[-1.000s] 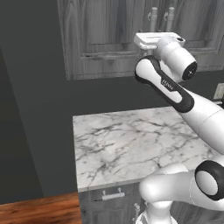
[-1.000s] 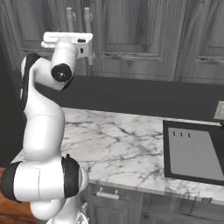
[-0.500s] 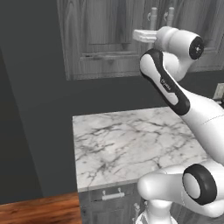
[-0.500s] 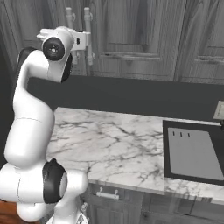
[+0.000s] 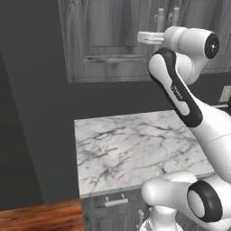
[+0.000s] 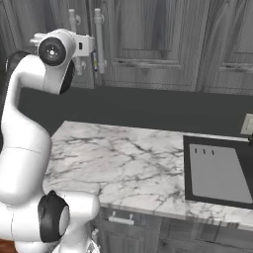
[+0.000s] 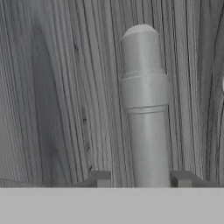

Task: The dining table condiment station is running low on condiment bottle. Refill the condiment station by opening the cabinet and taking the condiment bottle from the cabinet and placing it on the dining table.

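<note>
The grey wood-grain cabinet [image 5: 108, 31] [image 6: 148, 34] hangs on the wall above the counter with its left door slightly ajar. My gripper [image 5: 158, 38] [image 6: 78, 47] [image 7: 142, 178] is raised against the left of its two pale bar handles. In the hand view that handle [image 7: 146, 109] stands upright between my two fingertips [image 7: 101, 178], its rounded top end above them; the jaws are open around it. The condiment bottle is hidden behind the doors. The dining table is out of view.
A white marble counter [image 5: 135, 149] [image 6: 123, 163] lies below the arm, with a dark cooktop [image 6: 217, 173] at its right. A drawer with a small handle [image 5: 116, 201] sits under the counter edge. A dark wall stands to the left, and a second bar handle [image 6: 100, 39] hangs beside the left one.
The arm has shifted slightly, keeping the hand up at the left bar handle. The jaws are open around the handle.
</note>
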Motion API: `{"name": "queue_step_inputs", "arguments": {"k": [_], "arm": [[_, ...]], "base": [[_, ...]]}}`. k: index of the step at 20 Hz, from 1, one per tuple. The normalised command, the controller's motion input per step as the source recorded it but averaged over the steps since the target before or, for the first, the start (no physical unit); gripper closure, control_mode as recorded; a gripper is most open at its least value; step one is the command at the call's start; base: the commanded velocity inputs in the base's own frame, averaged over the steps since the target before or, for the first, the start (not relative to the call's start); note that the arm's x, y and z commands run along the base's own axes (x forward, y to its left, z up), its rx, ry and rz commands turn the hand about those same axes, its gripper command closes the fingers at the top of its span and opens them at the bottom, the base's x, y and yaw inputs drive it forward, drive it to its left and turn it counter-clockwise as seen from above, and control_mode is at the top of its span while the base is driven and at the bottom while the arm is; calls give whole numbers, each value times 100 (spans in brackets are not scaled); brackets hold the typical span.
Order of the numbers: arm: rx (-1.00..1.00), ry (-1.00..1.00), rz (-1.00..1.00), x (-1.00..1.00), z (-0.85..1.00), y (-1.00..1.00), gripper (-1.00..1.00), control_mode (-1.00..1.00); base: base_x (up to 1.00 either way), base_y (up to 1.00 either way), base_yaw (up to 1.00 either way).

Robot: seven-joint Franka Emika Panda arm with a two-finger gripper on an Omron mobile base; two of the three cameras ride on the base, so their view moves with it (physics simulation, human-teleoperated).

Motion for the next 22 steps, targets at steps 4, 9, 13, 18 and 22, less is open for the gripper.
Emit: {"name": "queue_step_inputs", "arguments": {"k": [4, 9, 13, 18, 22], "arm": [[0, -9, 7, -100, 0, 47, 100, -100], [0, -4, 7, -100, 0, 50, 100, -100], [0, 0, 6, -100, 0, 65, 100, -100], [0, 2, 3, -100, 0, 84, 100, -100], [0, 2, 1, -86, -14, 83, -100, -100]], "base": [[0, 0, 0], [0, 0, 0], [0, 0, 0], [0, 0, 0], [0, 0, 0]]}}
